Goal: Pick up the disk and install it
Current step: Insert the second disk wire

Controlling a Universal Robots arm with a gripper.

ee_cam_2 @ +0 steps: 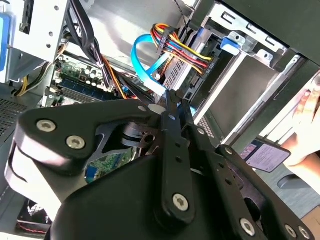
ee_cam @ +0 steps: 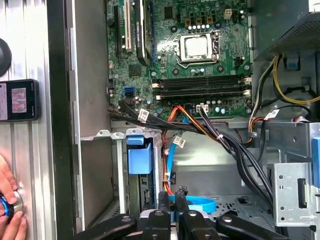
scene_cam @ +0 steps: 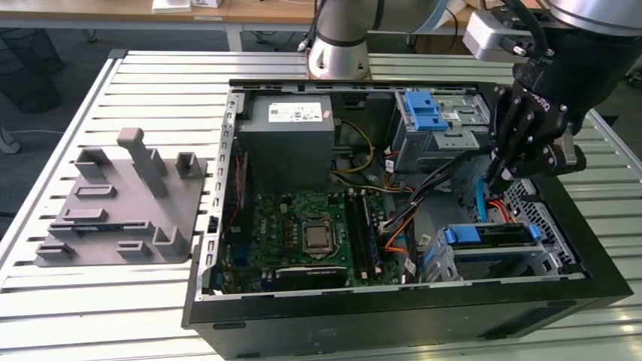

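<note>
Black gripper [scene_cam: 498, 179] hangs inside the open case [scene_cam: 401, 316], fingers almost together, holding a blue cable.
Blue-railed disk [scene_cam: 489, 235] sits in the bay just beside it; cables [ee_cam: 235, 145] crowd the gap.

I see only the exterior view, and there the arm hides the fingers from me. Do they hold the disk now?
Observer: No. In both wrist views the fingers are almost shut, with a blue cable between them.
Operator: Thank you. Is anybody close to the computer case?
Observer: Yes. In the first wrist view a person's hand is on the table, just outside the case.
</note>
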